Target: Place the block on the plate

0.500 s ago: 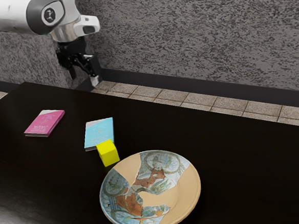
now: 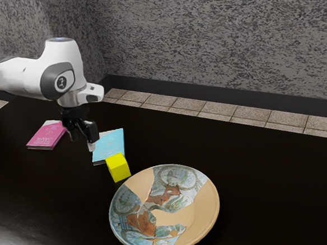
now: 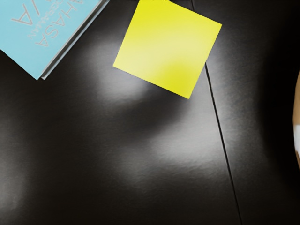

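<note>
The likeliest trouble from here is a skewed grasp: in the wrist view the block [image 2: 119, 167] sits turned at an angle to my hand, so if my gripper [image 2: 82, 141] comes down without matching that angle, a finger could land on a corner and twist or push the block away. The pincer is spread, with nothing between its fingers, above the table [image 2: 269, 193] on the arm's side of the plate [image 2: 213, 211] and farther from the plate than the block is. The block stands on the table near the plate, on that same side, apart from the rim. A descent that overshoots toward the plate could drive the block against the rim or nudge the plate itself; one that stops short, farther from the plate, could catch the blue book [image 2: 109, 145], which lies just past the block as reckoned from the plate. A shallow pinch could let the block slip on the way over the plate's raised edge. Against the earlier frame, the arm [image 2: 28, 76] is lower and my gripper has moved nearer the plate, while the block, the blue book and the pink book [image 2: 44, 136], the one farther from the plate, keep their places around it.
</note>
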Controlling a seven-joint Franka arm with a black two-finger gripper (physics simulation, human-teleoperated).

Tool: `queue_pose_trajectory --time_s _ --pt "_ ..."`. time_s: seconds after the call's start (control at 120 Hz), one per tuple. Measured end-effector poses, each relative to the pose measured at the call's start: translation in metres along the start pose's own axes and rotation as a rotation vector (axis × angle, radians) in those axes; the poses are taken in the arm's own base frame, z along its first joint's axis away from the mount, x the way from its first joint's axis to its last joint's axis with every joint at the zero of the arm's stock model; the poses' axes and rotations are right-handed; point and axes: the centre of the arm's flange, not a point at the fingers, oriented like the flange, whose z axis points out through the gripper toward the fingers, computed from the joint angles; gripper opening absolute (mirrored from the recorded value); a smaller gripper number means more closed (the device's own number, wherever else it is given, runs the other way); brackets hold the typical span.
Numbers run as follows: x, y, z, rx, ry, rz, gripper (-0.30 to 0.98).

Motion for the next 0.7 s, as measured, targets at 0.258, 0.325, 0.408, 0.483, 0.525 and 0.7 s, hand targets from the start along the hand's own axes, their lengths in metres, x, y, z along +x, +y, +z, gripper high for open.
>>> queue_pose_trajectory --time_s 0.258,0.325,0.408,0.483,0.525,0.7 --pt "0.055 0.037 0.042 0.027 0.034 0.186 0.69" --pt "0.07 0.034 0.051 0.031 0.04 0.207 0.69" --pt "0.08 0.028 0.067 0.029 0.03 0.225 0.69" --pt "0.088 0.019 0.078 0.027 0.025 0.238 0.69" --pt "0.093 0.016 0.084 0.027 0.022 0.247 0.69" --pt "0.102 0.017 0.103 0.022 0.014 0.294 0.69"
